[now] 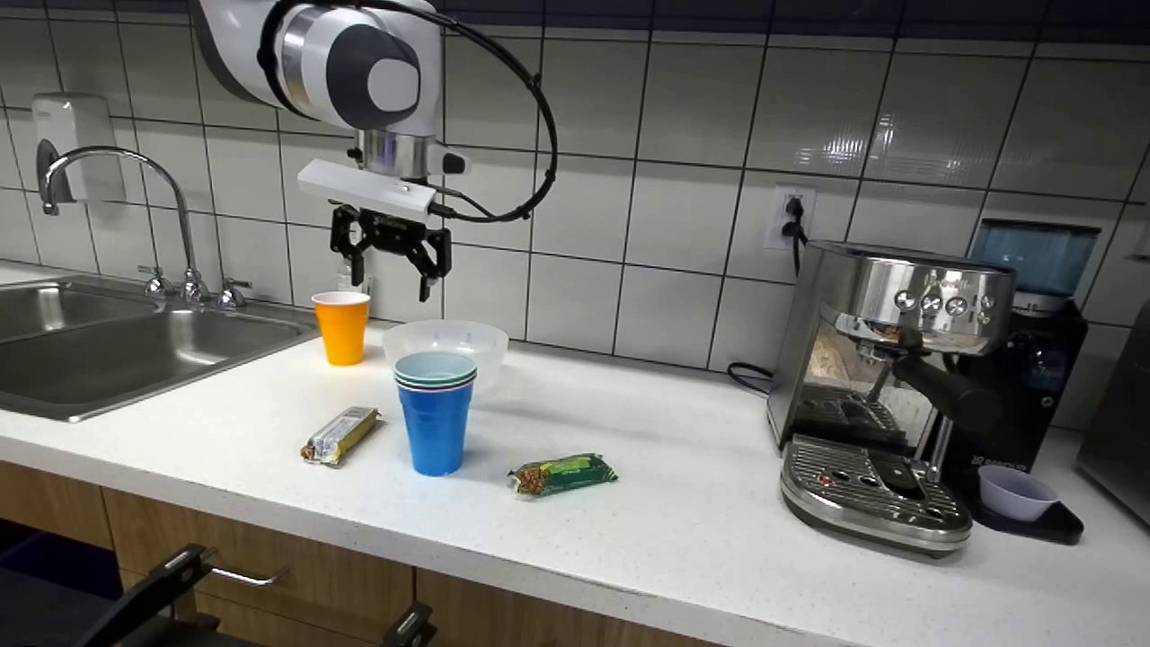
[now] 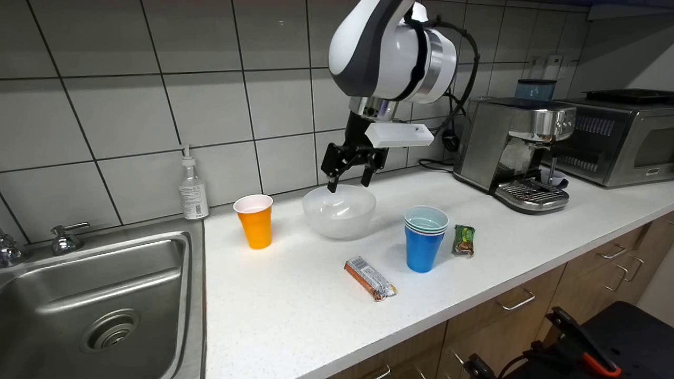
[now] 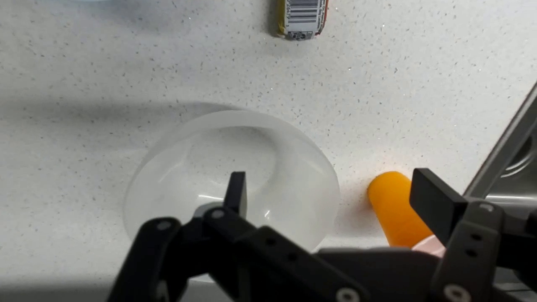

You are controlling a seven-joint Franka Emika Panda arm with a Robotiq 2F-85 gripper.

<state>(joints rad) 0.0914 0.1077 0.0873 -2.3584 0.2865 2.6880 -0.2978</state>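
Gripper [image 1: 392, 282] spread apart, clamping nothing, hanging above bowl [image 2: 339, 217], with orange cup [image 2: 256, 226] near bowl, and blue cups [image 1: 437, 427], silver bar [image 1: 341, 435] and green bar [image 1: 563, 474] out front of bowl, seemingly no grasp made yet, gripping left to do.

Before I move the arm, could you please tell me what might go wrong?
The open hand hangs higher than the bowl, one finger overlapping it in the wrist view; lowering could strike or shift the bowl.
The orange cup stands near the bowl, so sideways drift while low might tip it.
The blue cup stack stands near the green-wrapped bar; a low reach there may topple the stack.
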